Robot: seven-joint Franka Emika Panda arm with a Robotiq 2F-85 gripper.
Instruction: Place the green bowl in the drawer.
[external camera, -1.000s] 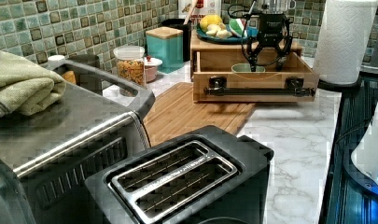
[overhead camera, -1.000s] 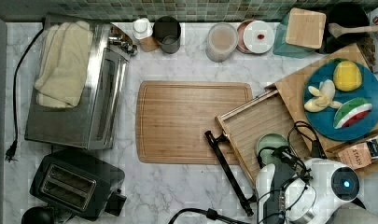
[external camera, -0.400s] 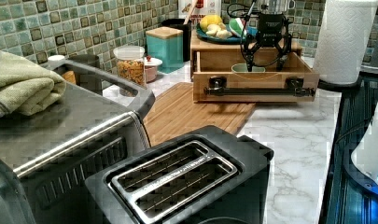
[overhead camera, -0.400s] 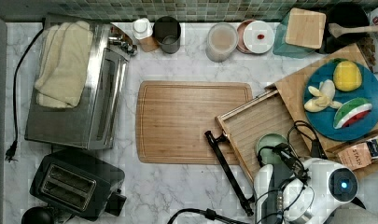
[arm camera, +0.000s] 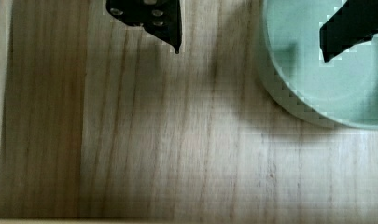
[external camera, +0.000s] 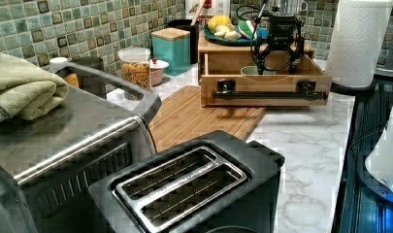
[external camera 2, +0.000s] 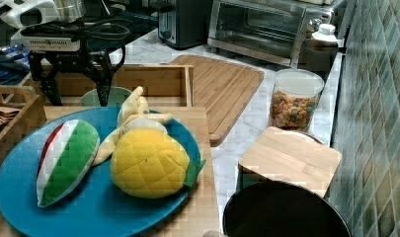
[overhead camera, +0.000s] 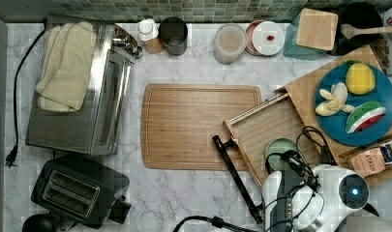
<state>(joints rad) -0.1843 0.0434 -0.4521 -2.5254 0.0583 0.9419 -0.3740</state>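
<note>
Marble counter (overhead camera: 184, 193) runs under a green tiled wall, with a toaster oven (overhead camera: 82, 96), a black toaster (overhead camera: 77, 191) and a wooden cutting board (overhead camera: 198, 125) spread across it. At the top view's right the drawer (overhead camera: 268, 128) stands pulled out, its black bar handle (external camera: 269, 94) facing the cutting board. Inside it sits the green bowl (overhead camera: 279, 149), upright on the drawer's wood floor. Over it hangs the gripper (arm camera: 252, 32), fingers spread wide and holding nothing: in the wrist view one finger (arm camera: 151, 18) is above bare wood well outside the bowl's rim, while the other finger (arm camera: 352, 28) is over the bowl's smooth inside, so the near part of the rim lies between them. In the left view the fingers reach down to about rim height; whether either touches the bowl cannot be told. Behind the drawer, a blue plate (external camera 2: 89, 212) carries toy fruit.
</note>
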